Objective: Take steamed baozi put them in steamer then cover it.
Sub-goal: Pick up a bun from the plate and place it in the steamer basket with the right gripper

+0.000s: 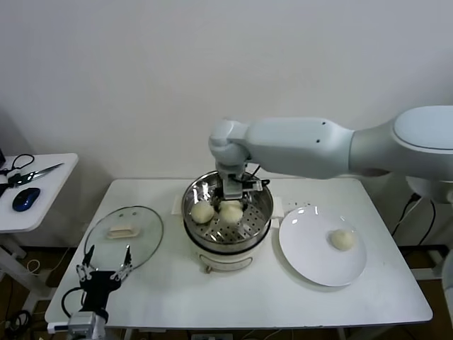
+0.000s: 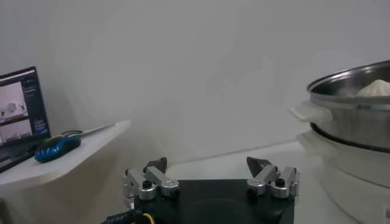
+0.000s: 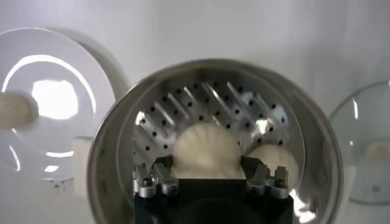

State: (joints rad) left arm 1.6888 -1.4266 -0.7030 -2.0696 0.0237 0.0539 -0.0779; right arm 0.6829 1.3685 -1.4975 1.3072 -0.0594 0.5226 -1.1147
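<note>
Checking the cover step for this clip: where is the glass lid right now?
In the head view the glass lid lies flat on the table's left part, left of the steamer, just beyond the idle left gripper.

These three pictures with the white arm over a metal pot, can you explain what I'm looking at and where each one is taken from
It is a two-armed robot at a white table, loading buns into a steamer.

The wide picture comes from a camera on its head. The other two come from cameras on its wrists, each looking past its own end effector.

On the table sit the steamer, a clear glass lid lying flat to the robot's left, and a white plate to its right with one bun left on it.

The right end effector is down inside the pot, its fingers on either side of a bun resting on the perforated tray. A second bun lies beside it.

The left end effector waits open near the table's front edge, holding nothing.
</note>
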